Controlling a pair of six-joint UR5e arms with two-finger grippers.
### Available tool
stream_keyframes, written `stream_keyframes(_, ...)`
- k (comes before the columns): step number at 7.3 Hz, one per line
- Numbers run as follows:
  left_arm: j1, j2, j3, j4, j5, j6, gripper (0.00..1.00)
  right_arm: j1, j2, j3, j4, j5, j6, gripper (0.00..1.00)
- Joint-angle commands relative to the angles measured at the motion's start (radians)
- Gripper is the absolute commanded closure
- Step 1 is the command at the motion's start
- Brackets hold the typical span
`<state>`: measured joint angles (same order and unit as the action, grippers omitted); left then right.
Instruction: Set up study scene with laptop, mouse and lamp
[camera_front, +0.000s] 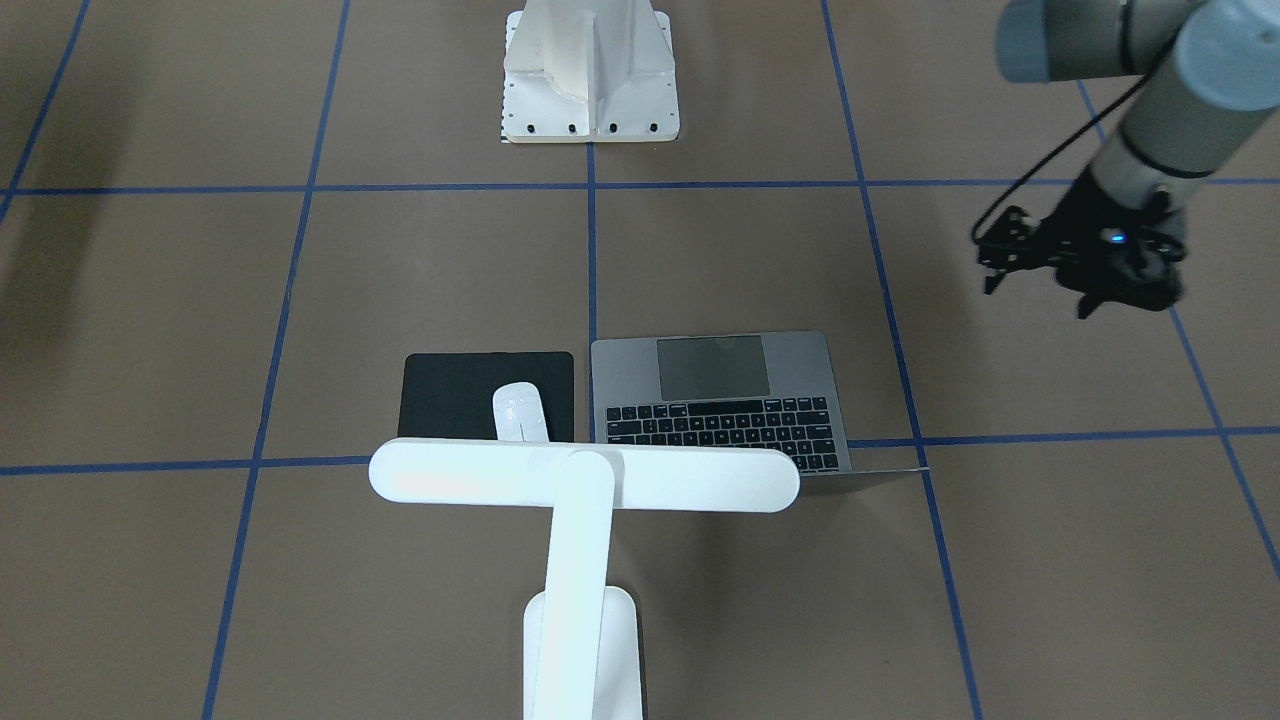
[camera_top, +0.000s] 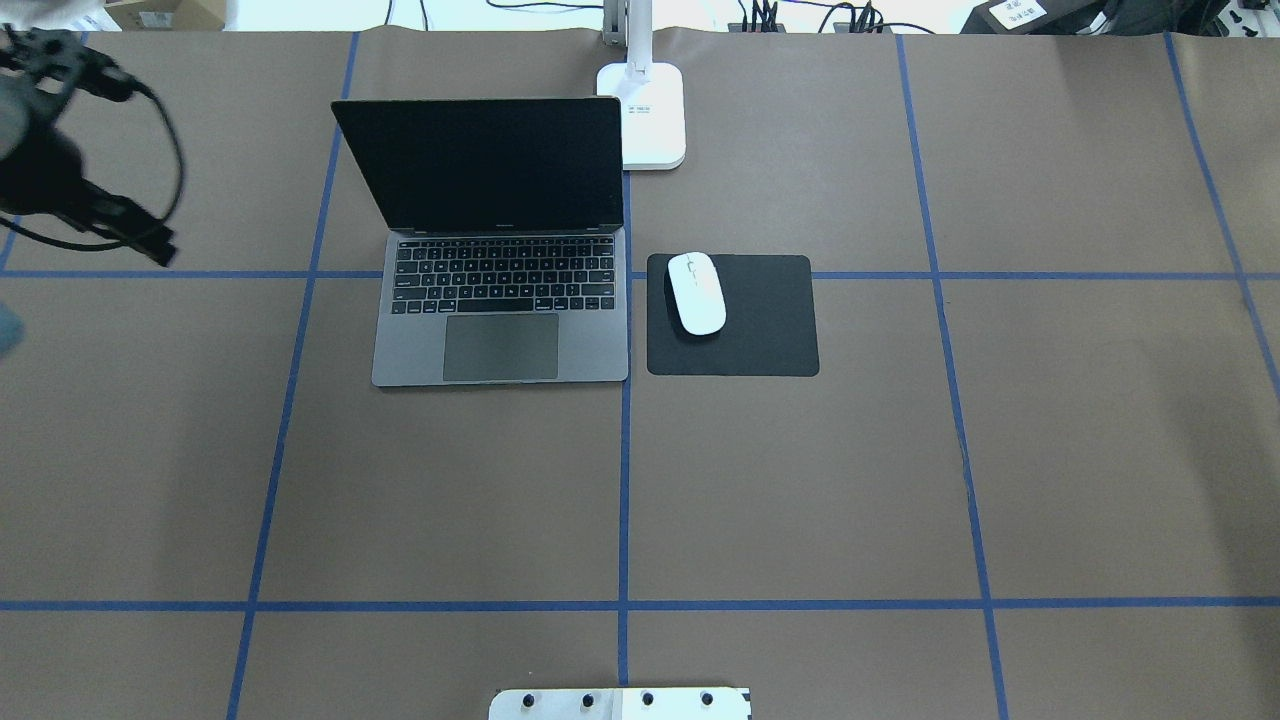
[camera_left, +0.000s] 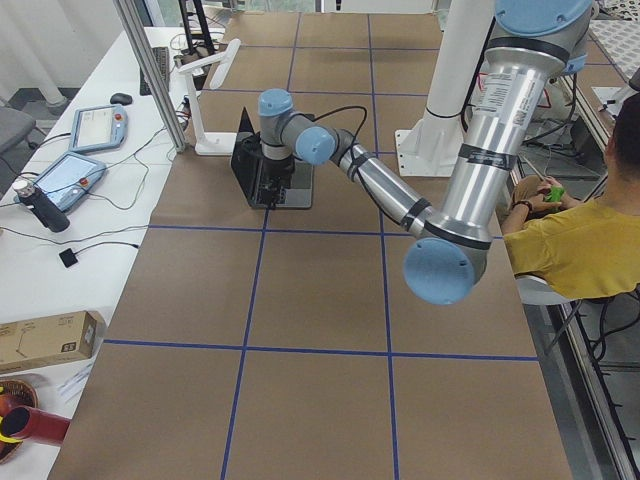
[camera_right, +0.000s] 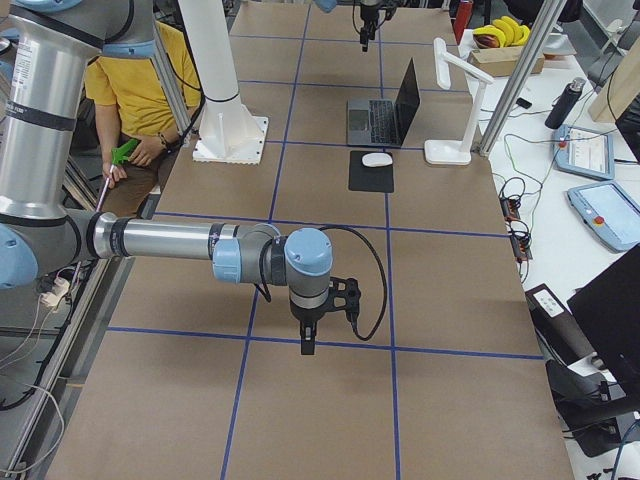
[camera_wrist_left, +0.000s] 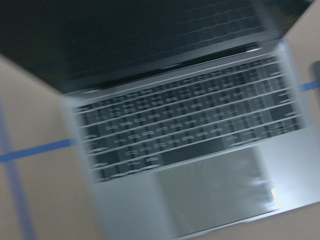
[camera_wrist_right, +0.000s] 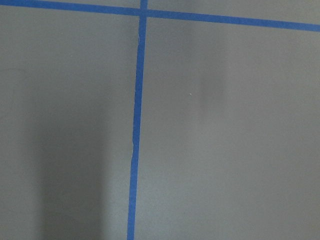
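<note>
The laptop (camera_top: 500, 300) stands open left of centre, with its dark screen upright and its keys towards the robot. To its right the white mouse (camera_top: 697, 292) lies on the left part of a black pad (camera_top: 760, 330). The white lamp (camera_front: 585, 478) stands behind them with its base (camera_top: 655, 115) near the screen's far right corner. My left gripper (camera_front: 1088, 300) hangs in the air left of the laptop, blurred; it is open. The left wrist view shows mostly the laptop (camera_wrist_left: 190, 150). My right gripper (camera_right: 308, 340) hovers over bare table far from the items; it is open too.
The white bolted pedestal (camera_front: 590, 80) stands at the robot's side of the table. Blue tape lines (camera_wrist_right: 135, 150) cross the brown cover. A seated person (camera_left: 580, 240) is beside the robot. Tablets, a box and cables lie on the side bench (camera_left: 60, 180).
</note>
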<state>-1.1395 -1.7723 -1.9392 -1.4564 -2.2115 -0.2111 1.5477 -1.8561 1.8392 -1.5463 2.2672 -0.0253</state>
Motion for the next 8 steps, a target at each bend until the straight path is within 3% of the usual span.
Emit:
stream_keyframes(1,-0.292,0.213,0.032,0.005,-0.124,0.404,0.01,0.0,0.0,0.0,0.0,0.0,0.001,0.0)
stream_keyframes(2,-0.409,0.322,0.051,-0.007,-0.126,0.477,0.0,0.0,0.0,0.0,0.0,0.0,0.001,0.0)
stream_keyframes(4,-0.558,0.395,0.136,-0.012,-0.125,0.481,0.0,0.0,0.003,0.002,0.0,0.002,0.002,0.0)
stream_keyframes(5,-0.572,0.401,0.123,-0.01,-0.119,0.47,0.0,0.0,0.005,0.003,0.002,0.0,0.005,0.0)
stream_keyframes(7,-0.572,0.509,0.059,-0.024,-0.123,0.429,0.0,0.0,0.014,0.003,0.002,0.0,0.012,0.0)
stream_keyframes(8,-0.572,0.511,0.033,-0.027,-0.125,0.301,0.0,0.0,0.014,0.003,0.002,0.0,0.012,0.0)
